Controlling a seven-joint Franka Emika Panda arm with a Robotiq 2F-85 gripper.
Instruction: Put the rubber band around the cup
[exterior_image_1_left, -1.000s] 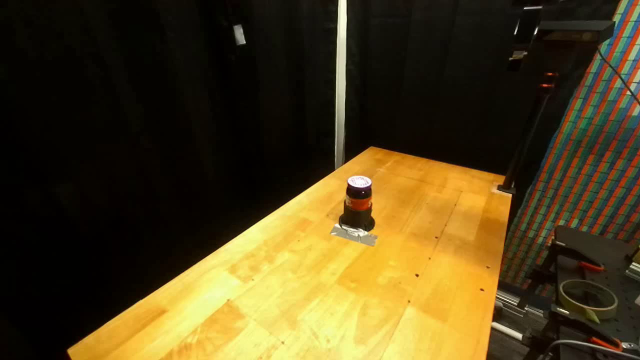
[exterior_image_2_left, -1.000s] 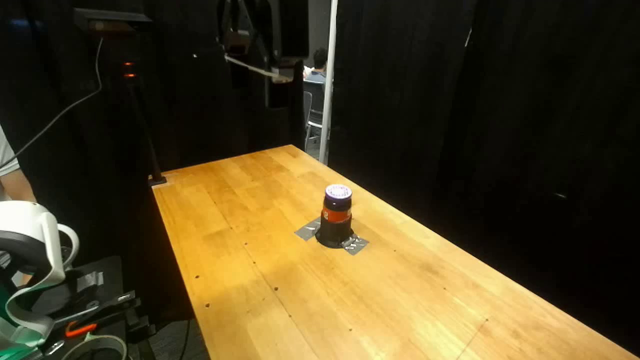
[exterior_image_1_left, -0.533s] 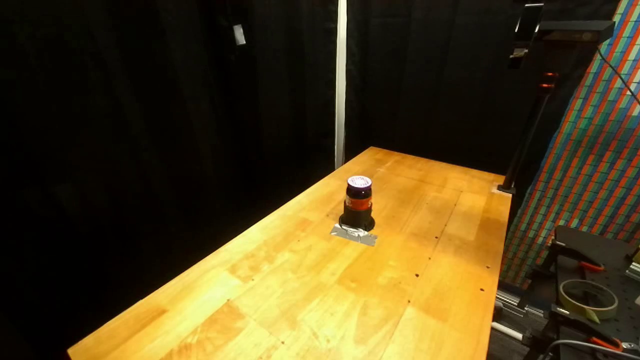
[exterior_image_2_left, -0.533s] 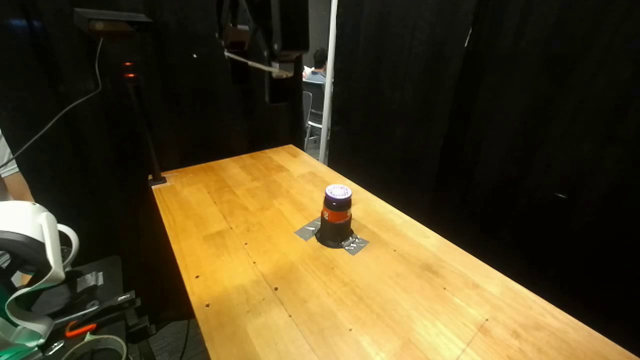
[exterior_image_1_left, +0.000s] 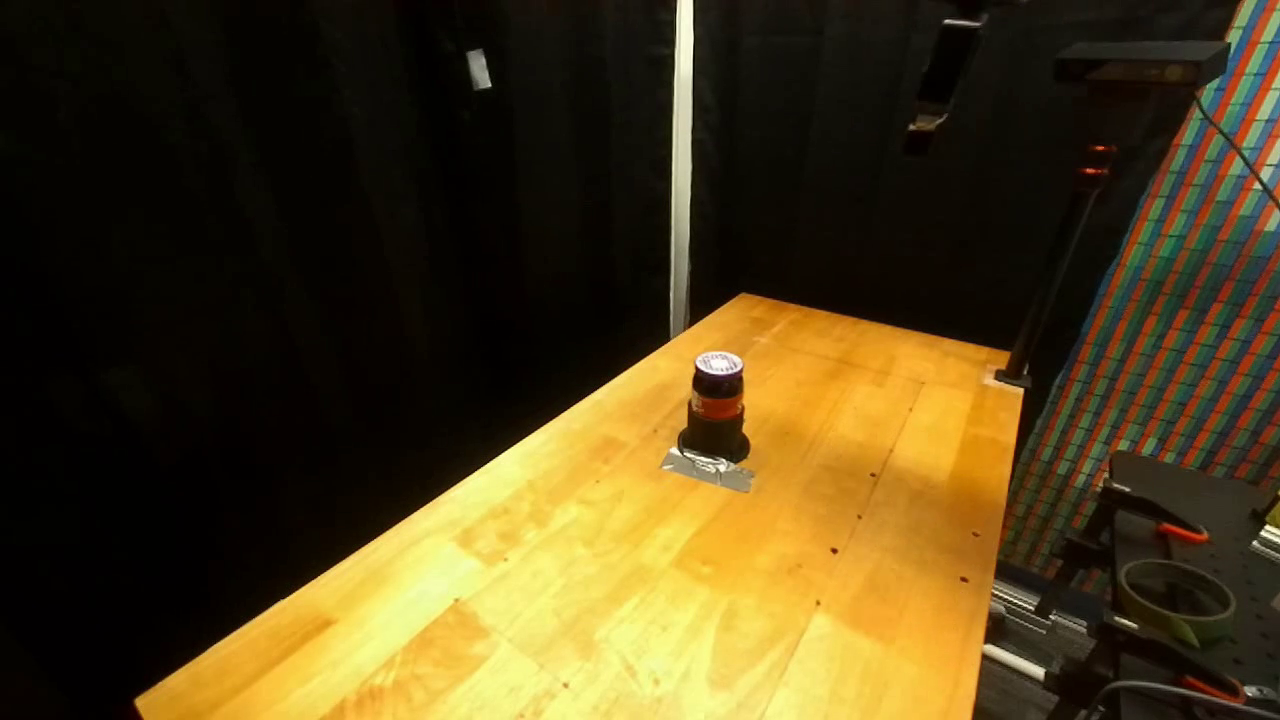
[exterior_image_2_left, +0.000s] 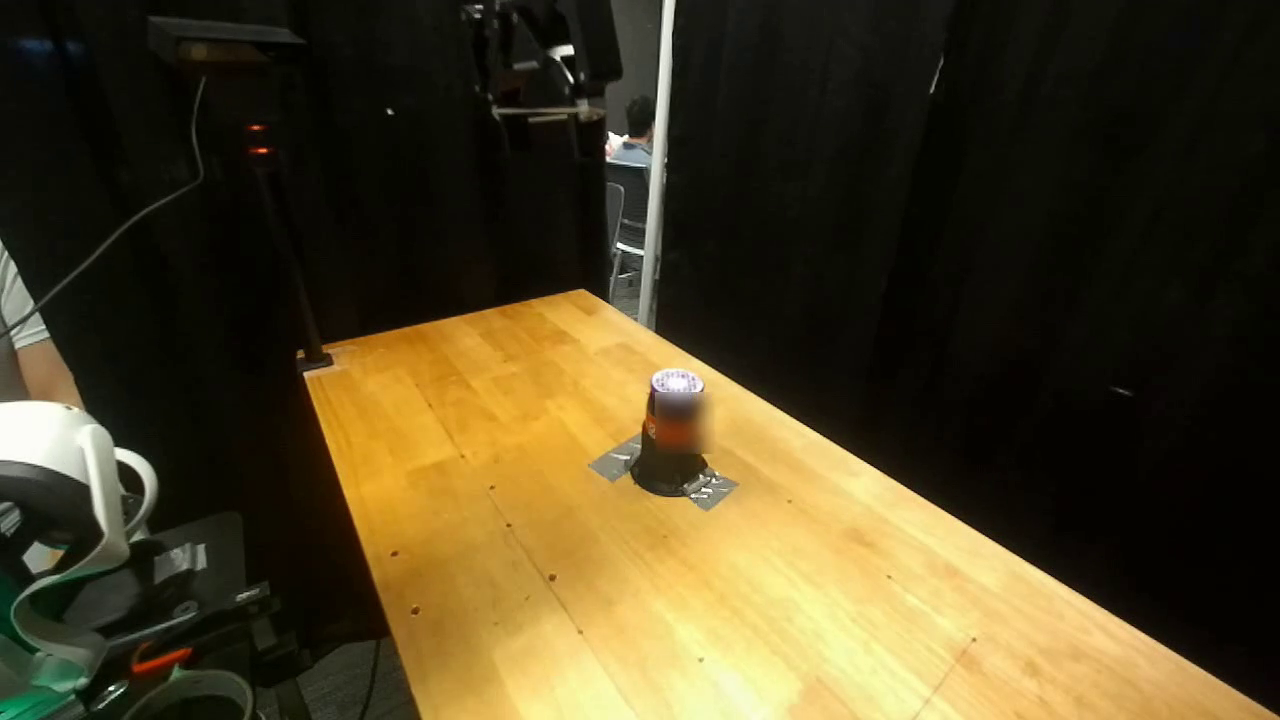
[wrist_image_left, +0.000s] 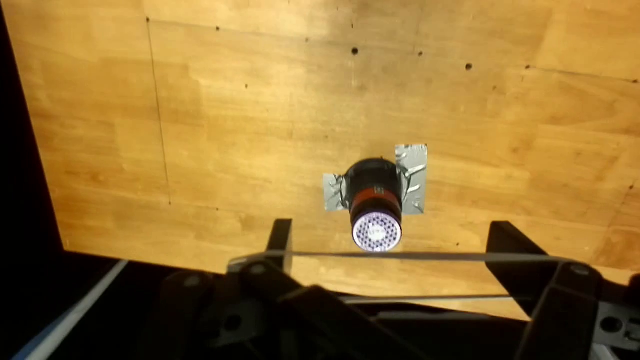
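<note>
Wrist view: gripper spread wide, rubber band stretched in two strands between its fingers; cup beyond, lid toward gripper. In an exterior view: cup upright on wooden table, slightly right of centre, long axis vertical, lid up. In an exterior view: cup upright, partly blurred, grey tape left and right of it; gripper high, far and left, well apart.

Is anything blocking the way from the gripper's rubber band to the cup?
Nothing visible is: the rubber band, stretched across the open gripper, hangs higher than the cup, with no object between them. Tape lies low at its base.
</note>
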